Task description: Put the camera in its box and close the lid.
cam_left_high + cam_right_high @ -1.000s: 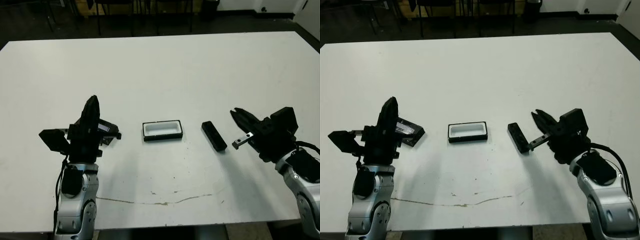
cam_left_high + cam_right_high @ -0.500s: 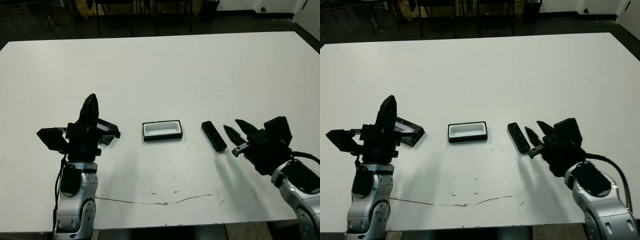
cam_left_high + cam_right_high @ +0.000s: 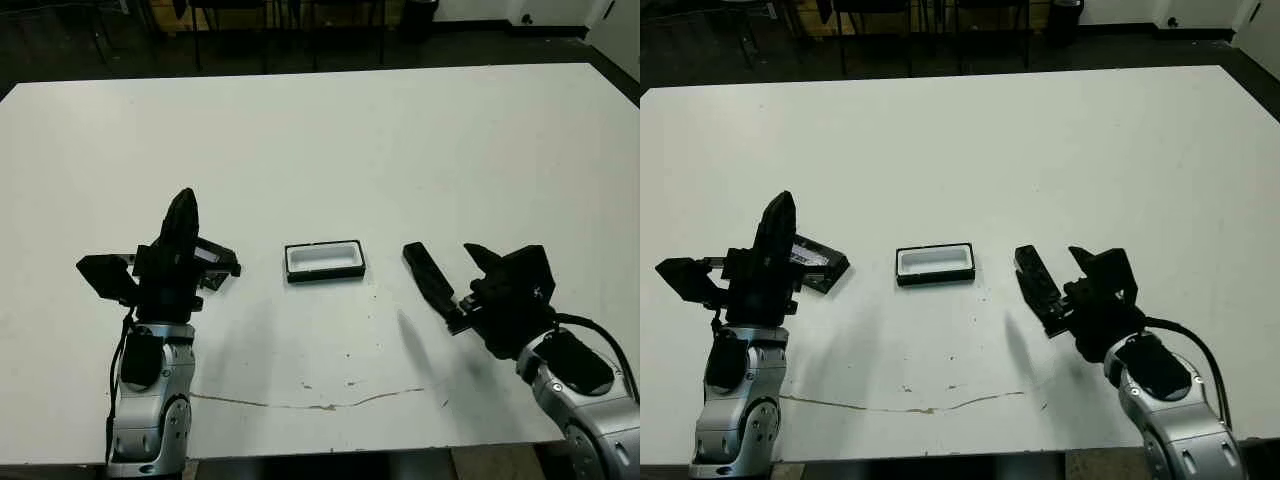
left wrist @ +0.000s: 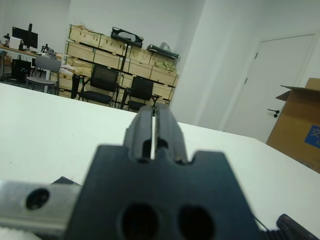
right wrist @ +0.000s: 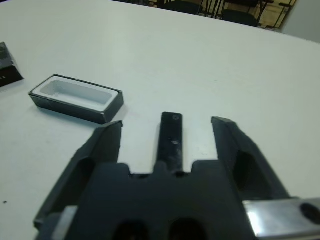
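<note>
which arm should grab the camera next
Right. The right pincer is open with the camera lying between its fingers, while the left pincer is shut and sits to the left of the box, next to the lid.

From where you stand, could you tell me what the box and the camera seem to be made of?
Box: black outer walls and a smooth white lining, likely card or plastic.
Camera: matte black, probably plastic, with small round marks on its face.

White table with thin brownish crack line near front edge, black chairs, stacked wooden crates, cardboard box, closed white door
</note>
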